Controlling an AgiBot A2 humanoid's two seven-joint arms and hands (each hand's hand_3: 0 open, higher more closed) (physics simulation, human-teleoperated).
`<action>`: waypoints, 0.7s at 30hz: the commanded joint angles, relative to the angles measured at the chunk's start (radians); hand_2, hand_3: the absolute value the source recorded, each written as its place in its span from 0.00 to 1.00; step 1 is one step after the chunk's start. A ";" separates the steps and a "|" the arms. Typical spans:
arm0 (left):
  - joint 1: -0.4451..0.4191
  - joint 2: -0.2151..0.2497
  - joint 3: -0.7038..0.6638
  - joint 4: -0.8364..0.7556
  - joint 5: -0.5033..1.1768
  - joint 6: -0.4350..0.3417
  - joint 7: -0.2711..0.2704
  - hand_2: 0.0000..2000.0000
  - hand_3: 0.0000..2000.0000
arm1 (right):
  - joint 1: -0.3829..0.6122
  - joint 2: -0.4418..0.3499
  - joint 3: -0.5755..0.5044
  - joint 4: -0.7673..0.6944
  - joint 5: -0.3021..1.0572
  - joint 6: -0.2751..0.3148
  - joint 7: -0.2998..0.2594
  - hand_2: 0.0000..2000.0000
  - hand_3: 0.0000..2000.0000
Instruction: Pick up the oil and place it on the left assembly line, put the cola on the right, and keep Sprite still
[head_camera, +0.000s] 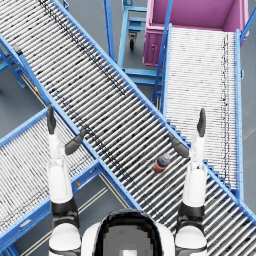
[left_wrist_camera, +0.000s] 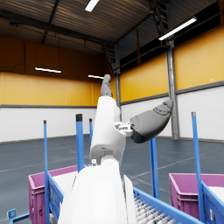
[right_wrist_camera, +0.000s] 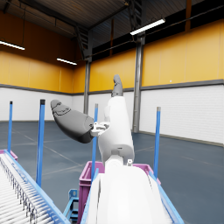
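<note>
**Q:** Where is the bottle, and how does its long axis run?
**A:** The small bottle (head_camera: 161, 163) sits on the central diagonal roller conveyor (head_camera: 100, 100), near the right hand (head_camera: 196, 142) in the head view. Its axis runs from an orange end at lower left to a dark end at upper right, roughly along the rollers. Which drink it is cannot be told.

**Q:** And the fingers?
**A:** On the left hand (head_camera: 55, 140) and the right hand alike, the fingers are straight, the thumb is spread wide, and nothing is held.
</note>
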 joint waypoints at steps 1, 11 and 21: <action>0.009 0.000 -0.004 -0.005 0.000 0.000 0.000 0.00 0.00 | 0.008 0.000 0.003 0.003 0.000 0.000 0.000 0.00 0.00; -0.006 0.007 0.000 0.000 0.000 0.000 0.000 0.00 0.00 | -0.008 -0.008 0.003 -0.011 0.000 0.000 0.000 0.00 0.00; -0.032 0.014 0.002 -0.003 0.000 0.000 0.000 0.00 0.00 | -0.057 -0.017 0.023 -0.012 0.000 0.000 0.000 0.00 0.00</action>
